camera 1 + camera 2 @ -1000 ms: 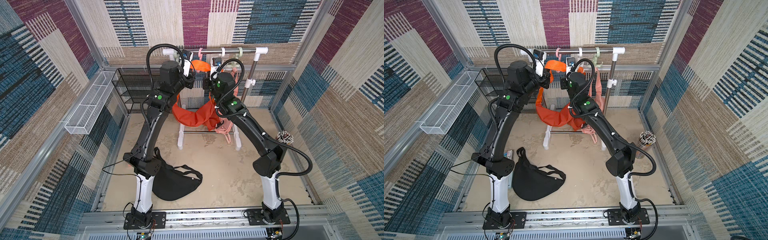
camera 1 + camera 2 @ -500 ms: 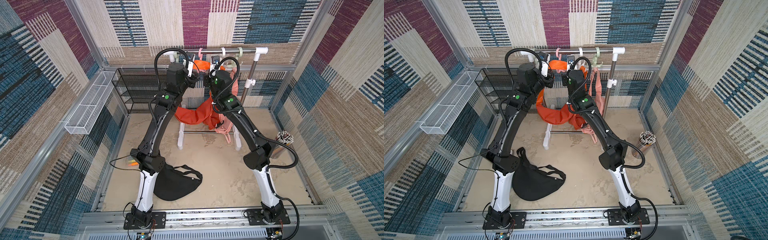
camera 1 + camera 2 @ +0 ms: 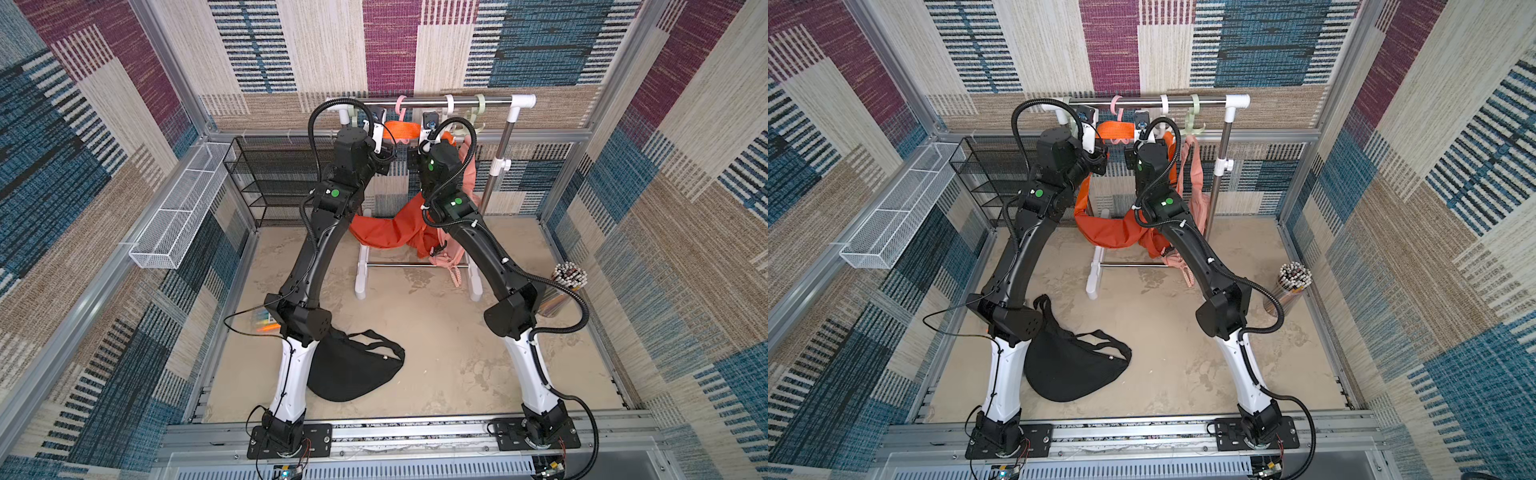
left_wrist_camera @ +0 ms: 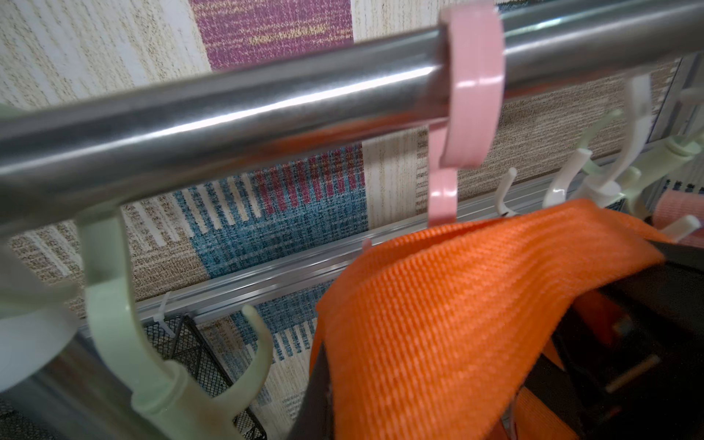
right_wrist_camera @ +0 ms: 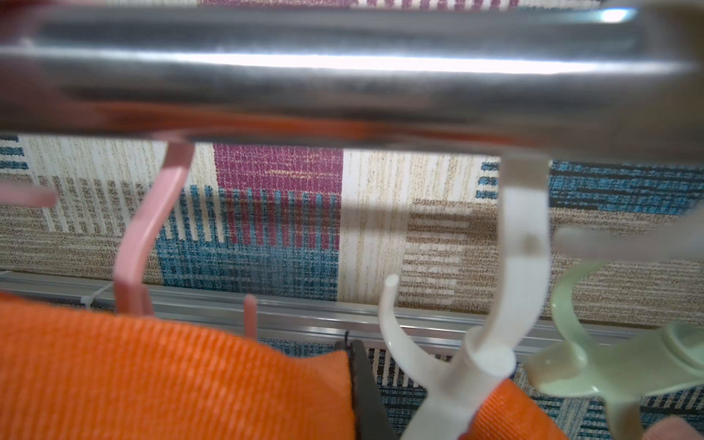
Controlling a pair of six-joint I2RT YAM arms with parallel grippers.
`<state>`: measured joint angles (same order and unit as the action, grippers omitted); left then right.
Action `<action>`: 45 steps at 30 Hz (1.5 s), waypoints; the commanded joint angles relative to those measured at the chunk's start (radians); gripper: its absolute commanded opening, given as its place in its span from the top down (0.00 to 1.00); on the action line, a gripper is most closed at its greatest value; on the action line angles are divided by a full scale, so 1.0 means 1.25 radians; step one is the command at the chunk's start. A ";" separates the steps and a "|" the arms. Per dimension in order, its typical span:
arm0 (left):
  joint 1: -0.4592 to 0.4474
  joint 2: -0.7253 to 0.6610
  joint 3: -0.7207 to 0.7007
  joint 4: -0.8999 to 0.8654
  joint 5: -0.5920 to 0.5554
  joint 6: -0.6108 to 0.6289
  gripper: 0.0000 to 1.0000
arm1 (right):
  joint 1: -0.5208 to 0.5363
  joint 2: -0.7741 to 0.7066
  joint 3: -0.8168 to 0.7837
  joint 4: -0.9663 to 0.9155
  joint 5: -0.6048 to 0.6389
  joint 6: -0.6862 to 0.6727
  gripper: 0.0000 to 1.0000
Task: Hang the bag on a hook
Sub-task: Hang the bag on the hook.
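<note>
Mid-task, at the hooking step. Gripping the strap [image 3: 400,129] of the orange bag [image 3: 390,235] at two spots, with left gripper [image 3: 384,135] and right gripper [image 3: 420,138] both pinched tight on the webbing, nothing but the band between the fingers. Stretching that band flat and level in the upper middle of both top views, just below the rail [image 3: 461,99] and at the foot of the pink hook [image 3: 400,104]. Letting the pouch sag lower, near frame centre, seemingly clear of the floor.

In both wrist views, lying across the front of the pink hook's lower stem, with one prong tip peeping just past the strap's far edge. No telling whether webbing and prong touch, and no sign of the band seated in the crook.

Done, by the look of it: lifting the bag and spreading the strap. Left to do: raising the band over a prong tip, lowering it into the curve, then letting go on both sides.

Elsewhere: a pink bag [image 3: 467,166] hanging right of centre, and a black bag [image 3: 353,370] flat on the floor, lower centre.
</note>
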<state>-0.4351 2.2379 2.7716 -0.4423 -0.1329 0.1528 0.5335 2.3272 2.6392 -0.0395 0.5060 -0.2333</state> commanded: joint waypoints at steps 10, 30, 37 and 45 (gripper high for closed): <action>0.003 0.003 0.005 0.094 0.004 -0.039 1.00 | -0.055 0.022 0.024 0.132 0.014 -0.033 1.00; 0.004 0.018 -0.048 0.063 0.000 -0.044 1.00 | -0.083 0.072 0.016 0.032 -0.068 0.031 0.98; 0.003 0.016 -0.058 0.045 0.015 -0.054 1.00 | -0.082 0.063 -0.002 -0.004 -0.103 0.051 0.97; 0.004 -0.015 -0.128 0.047 0.033 -0.067 1.00 | -0.080 0.031 -0.048 -0.031 -0.161 0.065 0.90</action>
<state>-0.4381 2.2383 2.6335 -0.3679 -0.0723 0.0998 0.4438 2.3810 2.5893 -0.0235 0.2855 -0.1734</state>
